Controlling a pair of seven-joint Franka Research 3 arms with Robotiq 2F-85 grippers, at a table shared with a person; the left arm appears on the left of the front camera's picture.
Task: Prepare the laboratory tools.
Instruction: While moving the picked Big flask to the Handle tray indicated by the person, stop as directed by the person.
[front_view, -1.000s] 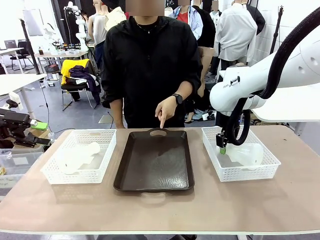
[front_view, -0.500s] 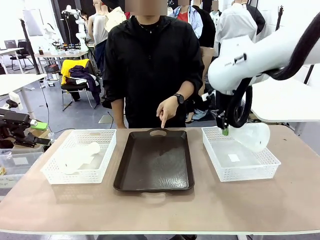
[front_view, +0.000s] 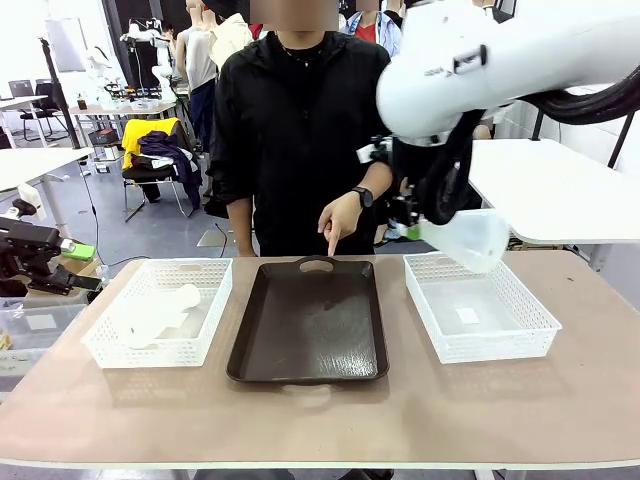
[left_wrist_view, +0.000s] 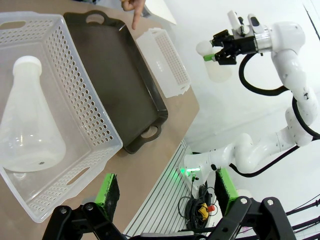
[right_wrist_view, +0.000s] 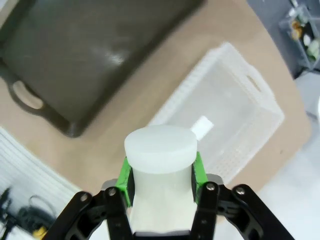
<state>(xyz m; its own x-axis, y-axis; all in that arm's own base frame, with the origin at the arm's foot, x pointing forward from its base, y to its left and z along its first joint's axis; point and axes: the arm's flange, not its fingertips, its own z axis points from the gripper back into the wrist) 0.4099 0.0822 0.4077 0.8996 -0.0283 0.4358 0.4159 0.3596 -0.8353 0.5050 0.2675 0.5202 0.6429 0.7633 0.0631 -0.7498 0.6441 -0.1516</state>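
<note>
One frosted-white conical flask (front_view: 468, 238) hangs tilted in the air above the right white basket (front_view: 482, 318). My right gripper (front_view: 412, 228) is shut on its neck (right_wrist_view: 160, 159), with the green pads (right_wrist_view: 124, 181) pressed against both sides. The second flask (front_view: 150, 315) lies on its side in the left white basket (front_view: 160, 312); in the left wrist view this flask (left_wrist_view: 27, 125) is below and ahead of my left gripper (left_wrist_view: 167, 192). That gripper is open, holds nothing, and stays off the table's left end. The held flask (left_wrist_view: 216, 70) also shows far off there.
A dark brown tray (front_view: 310, 320) lies between the two baskets. The person stands at the far side, one hand (front_view: 338, 218) pointing a finger down at the tray's far handle. The right basket holds a small white label on its floor.
My right arm has lifted the flask out of the right basket and carried it up and to the left. The left arm and the person's hand have stayed still.
</note>
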